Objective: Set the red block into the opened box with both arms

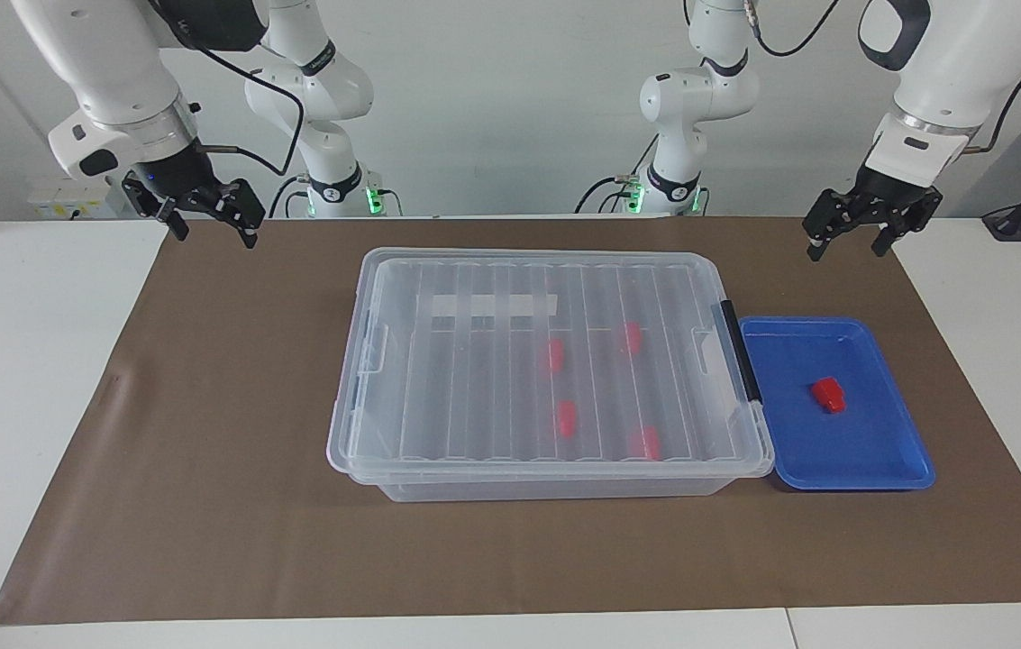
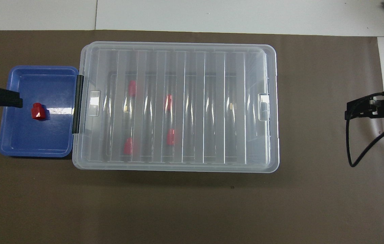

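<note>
presently the task stands at its outset. the box (image 1: 546, 361) sits mid-counter on the brown mat (image 1: 204, 451) with its ribbed clear lid (image 1: 492, 297) seated flat on top, so by the look of it the box is not yet opened. the red block (image 1: 828, 395) to be moved lies in the blue tray (image 1: 888, 469), which stands touching the box at the end toward the left arm, beside the black end clip (image 1: 742, 347). count: one box, one lid, one tray, five red blocks in all, four of them seen through the lid inside the box (image 1: 566, 418) and one loose in the tray. the left end effector (image 1: 870, 236) hangs raised over the mat's edge near the tray, fingers apart, holding nothing. the right end effector (image 1: 204, 216) hangs raised over the mat toward the right arm's end of the counter, fingers likewise apart and empty. remaining, in my judgement: lift the lid, pick the block, place it inside.
</note>
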Robot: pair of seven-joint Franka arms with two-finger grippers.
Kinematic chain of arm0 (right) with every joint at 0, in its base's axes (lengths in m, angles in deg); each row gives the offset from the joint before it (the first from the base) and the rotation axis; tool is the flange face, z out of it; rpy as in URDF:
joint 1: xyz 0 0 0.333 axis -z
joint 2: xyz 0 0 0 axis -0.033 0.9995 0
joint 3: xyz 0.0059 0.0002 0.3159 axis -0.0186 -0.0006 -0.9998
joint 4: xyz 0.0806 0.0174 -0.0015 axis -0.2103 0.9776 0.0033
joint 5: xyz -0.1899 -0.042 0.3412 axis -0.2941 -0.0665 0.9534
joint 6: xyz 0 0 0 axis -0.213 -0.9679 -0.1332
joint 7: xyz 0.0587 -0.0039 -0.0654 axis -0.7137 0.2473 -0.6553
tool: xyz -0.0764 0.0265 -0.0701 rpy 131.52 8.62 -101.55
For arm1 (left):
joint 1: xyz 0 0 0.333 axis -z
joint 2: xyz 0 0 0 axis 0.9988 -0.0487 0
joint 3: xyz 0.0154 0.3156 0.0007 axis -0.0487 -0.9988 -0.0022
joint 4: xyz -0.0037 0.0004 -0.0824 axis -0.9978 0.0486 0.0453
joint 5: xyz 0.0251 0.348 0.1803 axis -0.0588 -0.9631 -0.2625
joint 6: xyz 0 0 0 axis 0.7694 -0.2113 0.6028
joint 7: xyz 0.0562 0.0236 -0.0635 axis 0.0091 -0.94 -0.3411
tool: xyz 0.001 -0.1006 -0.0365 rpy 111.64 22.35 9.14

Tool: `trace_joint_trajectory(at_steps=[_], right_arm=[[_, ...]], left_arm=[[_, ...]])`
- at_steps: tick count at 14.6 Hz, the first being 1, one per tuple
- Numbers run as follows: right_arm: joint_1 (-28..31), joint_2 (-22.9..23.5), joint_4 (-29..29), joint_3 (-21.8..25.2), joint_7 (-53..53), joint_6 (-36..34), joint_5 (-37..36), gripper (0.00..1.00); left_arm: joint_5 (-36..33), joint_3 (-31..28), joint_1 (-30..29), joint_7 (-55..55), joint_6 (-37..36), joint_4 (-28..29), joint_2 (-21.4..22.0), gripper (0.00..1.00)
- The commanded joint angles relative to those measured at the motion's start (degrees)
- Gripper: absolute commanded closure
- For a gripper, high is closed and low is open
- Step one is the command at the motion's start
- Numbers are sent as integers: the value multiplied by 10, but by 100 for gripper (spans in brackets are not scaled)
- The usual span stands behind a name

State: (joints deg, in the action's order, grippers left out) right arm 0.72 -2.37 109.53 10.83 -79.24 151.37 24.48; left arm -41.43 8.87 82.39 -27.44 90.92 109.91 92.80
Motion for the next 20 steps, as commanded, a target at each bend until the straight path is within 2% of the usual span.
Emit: trace_joint_trajectory(at_steps=[1,4,7,8,17,20], right_arm=[[5,-12,17,-2,-8,15,14,0],[4,-12,18,-2,-3,22,15,0],[-5,-33,92,-5,-3,130,16,0],[-5,-29,93,-8,-3,141,16,0],[-88,64,94,-17,23,252,29,0],[-96,87,98,-17,27,267,30,0]], left_arm=[[-2,-5,7,-7,10,8,4,0],[-3,-5,7,-8,10,8,4,0],[-3,-5,7,-8,10,9,4,0],[-2,-5,7,-8,10,9,4,0],[-3,-5,7,-8,10,13,5,0],[-2,-5,7,-8,14,14,6,0]])
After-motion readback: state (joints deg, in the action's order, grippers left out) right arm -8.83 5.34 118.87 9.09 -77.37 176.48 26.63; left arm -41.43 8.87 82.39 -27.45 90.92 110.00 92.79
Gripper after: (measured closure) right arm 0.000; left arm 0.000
